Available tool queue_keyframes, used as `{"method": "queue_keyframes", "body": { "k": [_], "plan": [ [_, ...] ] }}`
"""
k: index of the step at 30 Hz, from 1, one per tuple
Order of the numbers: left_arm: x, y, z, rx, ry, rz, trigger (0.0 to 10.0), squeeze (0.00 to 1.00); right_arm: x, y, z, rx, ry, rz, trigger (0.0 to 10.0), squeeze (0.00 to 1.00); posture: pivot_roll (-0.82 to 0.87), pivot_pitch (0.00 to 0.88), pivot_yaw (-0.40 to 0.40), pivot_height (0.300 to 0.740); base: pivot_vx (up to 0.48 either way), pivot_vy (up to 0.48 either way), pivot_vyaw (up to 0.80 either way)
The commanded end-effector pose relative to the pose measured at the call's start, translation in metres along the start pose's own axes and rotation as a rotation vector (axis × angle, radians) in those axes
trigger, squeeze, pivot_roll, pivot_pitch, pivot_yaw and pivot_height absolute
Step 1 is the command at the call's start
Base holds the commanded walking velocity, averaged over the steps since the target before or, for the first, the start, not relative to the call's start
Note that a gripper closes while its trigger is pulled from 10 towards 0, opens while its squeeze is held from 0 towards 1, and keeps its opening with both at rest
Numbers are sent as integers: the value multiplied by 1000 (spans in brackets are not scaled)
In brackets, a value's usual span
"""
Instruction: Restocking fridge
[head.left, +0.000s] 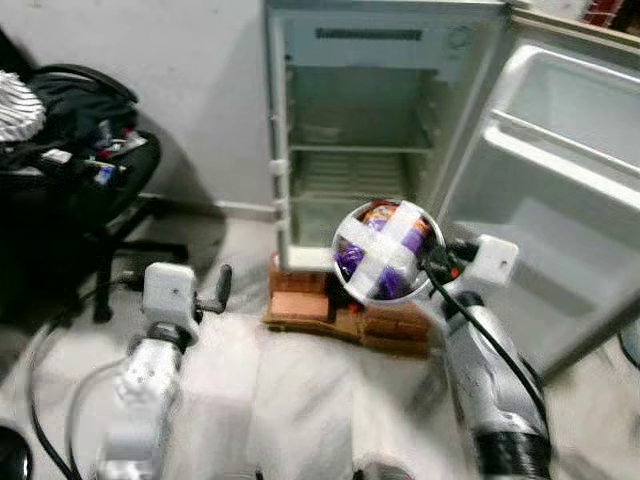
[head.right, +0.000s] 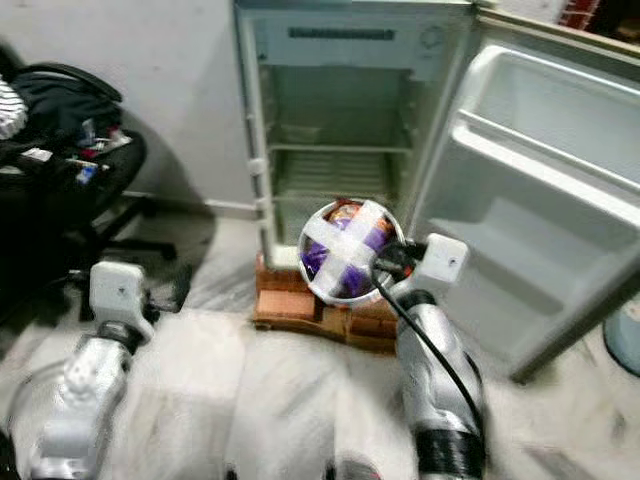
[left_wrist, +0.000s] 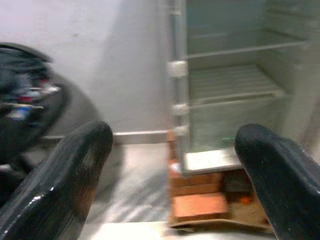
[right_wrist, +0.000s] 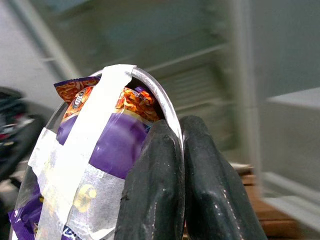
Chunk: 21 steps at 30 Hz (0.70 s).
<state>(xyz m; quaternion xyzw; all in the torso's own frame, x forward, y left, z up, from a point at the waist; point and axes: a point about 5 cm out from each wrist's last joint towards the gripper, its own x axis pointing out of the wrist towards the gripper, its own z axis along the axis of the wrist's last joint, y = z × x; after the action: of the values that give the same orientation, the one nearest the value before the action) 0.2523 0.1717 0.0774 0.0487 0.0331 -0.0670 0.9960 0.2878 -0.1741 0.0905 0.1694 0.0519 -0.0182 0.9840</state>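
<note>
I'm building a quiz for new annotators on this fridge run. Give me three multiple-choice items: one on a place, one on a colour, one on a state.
1. Where is the bowl?
A. on a fridge shelf
B. held up before the open fridge
C. on the chair

2. What colour are the packets under the tape?
A. mostly purple
B. green
C. black

3. How does the left gripper stand?
A. shut on a packet
B. open, holding nothing
C. shut on the door

Answers:
1 B, the right gripper pinches its rim in front of the fridge.
2 A, purple with some orange shows.
3 B, its jaws are wide apart.

One fridge (head.left: 370, 120), one taped bowl (head.left: 383, 252), one chair (head.left: 70, 170), two claws.
</note>
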Motion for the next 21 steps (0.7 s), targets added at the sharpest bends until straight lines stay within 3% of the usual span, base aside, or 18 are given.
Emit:
{"method": "queue_keyframes", "body": {
  "k": [1,7,18,21],
  "plan": [
    [0,3,3,14,-9,-2,10000,0,2,2,8,6,-33,-2,10000,0,76,61,-32,740,428,0,0],
    [-1,4,3,22,-7,10,10000,0,3,0,8,2,-35,-12,10000,0,77,64,-32,740,391,0,0],
    [0,5,1,30,9,20,10000,0,2,0,7,0,-32,-21,10000,0,76,66,-28,740,0,0,0],
    [0,4,2,26,9,13,10000,0,2,0,6,1,-29,-23,10000,0,76,67,-28,740,0,400,-144]
  ]
}}
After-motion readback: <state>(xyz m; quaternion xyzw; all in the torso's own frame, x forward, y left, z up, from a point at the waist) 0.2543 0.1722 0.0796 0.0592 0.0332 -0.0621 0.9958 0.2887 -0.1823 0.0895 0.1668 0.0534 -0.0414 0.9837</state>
